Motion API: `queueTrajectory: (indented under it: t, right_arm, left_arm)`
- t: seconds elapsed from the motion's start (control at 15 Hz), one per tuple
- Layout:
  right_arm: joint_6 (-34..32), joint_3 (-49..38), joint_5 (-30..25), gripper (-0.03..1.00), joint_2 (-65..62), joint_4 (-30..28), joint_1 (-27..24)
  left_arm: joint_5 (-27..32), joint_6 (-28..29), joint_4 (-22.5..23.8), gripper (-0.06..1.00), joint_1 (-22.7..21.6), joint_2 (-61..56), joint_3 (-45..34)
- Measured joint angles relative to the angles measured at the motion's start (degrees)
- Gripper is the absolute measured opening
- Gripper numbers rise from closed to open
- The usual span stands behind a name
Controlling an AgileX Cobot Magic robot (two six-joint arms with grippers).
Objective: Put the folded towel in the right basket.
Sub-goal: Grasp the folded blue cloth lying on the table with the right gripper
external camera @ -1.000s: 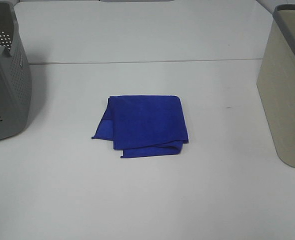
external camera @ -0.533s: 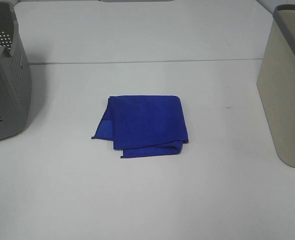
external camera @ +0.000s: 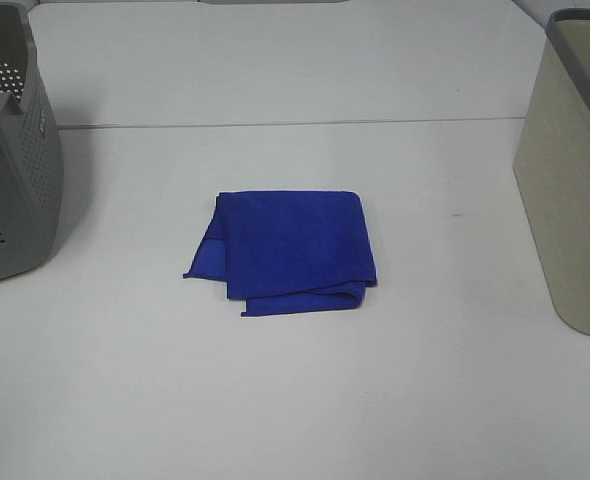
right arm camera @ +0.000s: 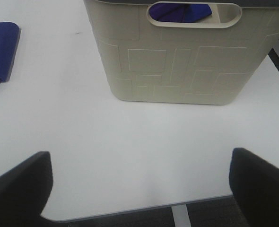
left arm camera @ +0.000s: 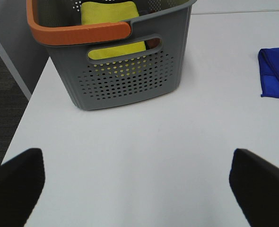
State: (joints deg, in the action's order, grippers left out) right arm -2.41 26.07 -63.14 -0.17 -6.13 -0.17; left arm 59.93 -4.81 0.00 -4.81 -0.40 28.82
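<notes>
A folded blue towel (external camera: 290, 248) lies flat in the middle of the white table; its edge shows in the left wrist view (left arm camera: 276, 73) and in the right wrist view (right arm camera: 0, 52). The right basket (external camera: 575, 180) is beige with a grey rim and stands at the table's right edge; in the right wrist view (right arm camera: 187, 61) blue cloth shows through its handle slot. My left gripper (left arm camera: 139, 189) is open over the table's left front, far from the towel. My right gripper (right arm camera: 139, 189) is open in front of the beige basket. Neither arm shows in the exterior high view.
A grey perforated basket (external camera: 10, 150) with an orange handle (left arm camera: 78, 33) stands at the table's left edge and holds a yellow cloth (left arm camera: 112, 19). A seam (external camera: 275, 124) crosses the table behind the towel. The table's front edge (right arm camera: 130, 210) lies close under my right gripper.
</notes>
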Motion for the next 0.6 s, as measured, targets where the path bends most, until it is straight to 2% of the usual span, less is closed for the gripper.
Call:
queueTrajectory:
  t: [0.6]
  right_arm:
    - [0.0,0.1,0.0,0.98,0.0,0.1,0.0]
  left_arm:
    - [0.0,0.0,0.0,0.99,0.0,0.0,0.0]
